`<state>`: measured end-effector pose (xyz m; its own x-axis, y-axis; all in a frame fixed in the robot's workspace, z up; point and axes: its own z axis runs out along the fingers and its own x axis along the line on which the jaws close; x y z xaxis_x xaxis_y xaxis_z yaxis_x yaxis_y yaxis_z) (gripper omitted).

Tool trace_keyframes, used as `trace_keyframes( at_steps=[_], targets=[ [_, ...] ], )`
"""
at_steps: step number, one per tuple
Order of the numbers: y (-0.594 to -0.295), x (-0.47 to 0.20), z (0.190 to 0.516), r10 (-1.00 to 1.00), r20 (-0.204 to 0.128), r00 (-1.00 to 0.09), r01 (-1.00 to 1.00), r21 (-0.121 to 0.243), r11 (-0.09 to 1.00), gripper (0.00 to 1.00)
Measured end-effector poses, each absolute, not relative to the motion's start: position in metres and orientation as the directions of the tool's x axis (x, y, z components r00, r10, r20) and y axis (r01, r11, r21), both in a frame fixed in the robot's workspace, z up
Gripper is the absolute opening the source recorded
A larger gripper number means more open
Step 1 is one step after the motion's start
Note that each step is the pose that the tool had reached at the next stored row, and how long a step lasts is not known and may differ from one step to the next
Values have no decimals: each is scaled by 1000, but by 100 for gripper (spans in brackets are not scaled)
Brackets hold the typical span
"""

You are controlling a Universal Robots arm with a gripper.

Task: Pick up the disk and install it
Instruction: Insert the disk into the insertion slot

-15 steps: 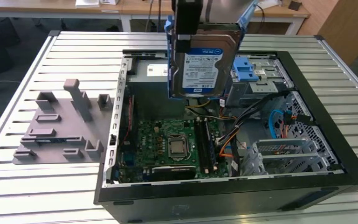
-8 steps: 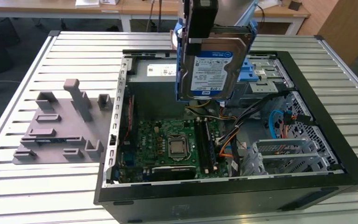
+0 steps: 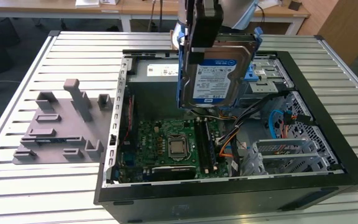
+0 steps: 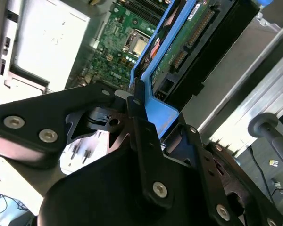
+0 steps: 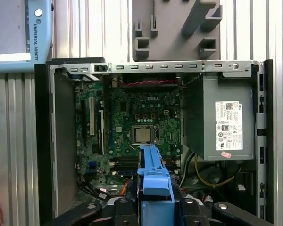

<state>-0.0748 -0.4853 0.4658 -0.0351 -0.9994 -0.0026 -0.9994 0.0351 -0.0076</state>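
**Clerk:** Where does the disk stand?

**Inspector:** The disk point(image 3: 215, 77) hangs upright over the open computer case point(image 3: 328, 186), with its label towards the exterior camera. In the exterior view it sits at 12 o'clock from the processor point(image 3: 177, 147) on the green board point(image 3: 166, 140). I cannot tell how high its lower edge is above that board.

**Clerk:** And the gripper?

**Inspector:** The gripper point(image 3: 201, 35) is at 12 o'clock of the disk, reaching down onto its upper edge. It is clamped on the blue frame that surrounds the drive. In the second wrist view the black fingers point(image 4: 140, 122) press against the blue frame. The disk point(image 4: 188, 42) extends away from them with its circuit side showing. In the first wrist view the blue edge of the disk point(image 5: 153, 169) juts out from the gripper point(image 5: 154, 203), directly over the board.

**Clerk:** What surrounds it?

**Inspector:** All of this is from the exterior view. A grey box with a white sticker point(image 3: 157, 70) sits inside the case at 9 o'clock of the disk, just beside it. A metal bay with blue clips point(image 3: 263, 77) stands near at 3 o'clock. Orange and blue cables point(image 3: 275, 123) run at 5 o'clock. Outside the case wall, at 9 o'clock of the case, a grey moulded plate point(image 3: 61, 126) lies flat on the slatted table point(image 3: 42, 196).
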Motion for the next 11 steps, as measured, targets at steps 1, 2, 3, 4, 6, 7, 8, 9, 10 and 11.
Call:
trace_keyframes(
  at_steps=[1, 2, 3, 4, 6, 7, 8, 9, 10, 11],
  targets=[
    [-490, -75, 466, -999, -3, -35, -999, -7, 35, 36],
    [-494, -75, 465, -999, -3, -35, -999, -8, 35, 36],
    [-499, -75, 465, -999, -3, -35, -999, -8, 35, 36],
    [-503, -75, 465, -999, -3, -35, -999, -7, 35, 36],
    [-512, -75, 465, -999, -3, -35, -999, -8, 35, 36],
    [-516, -75, 464, -999, -3, -35, -999, -8, 35, 36],
    [-519, -74, 464, -999, -3, -35, -999, -7, 35, 36],
    [-520, -72, 464, -999, -3, -35, -999, -8, 35, 36],
    [-521, -69, 464, -999, -2, -35, -999, -7, 35, 36],
    [-522, -65, 464, -999, -3, -35, -999, -7, 35, 36]
  ],
)
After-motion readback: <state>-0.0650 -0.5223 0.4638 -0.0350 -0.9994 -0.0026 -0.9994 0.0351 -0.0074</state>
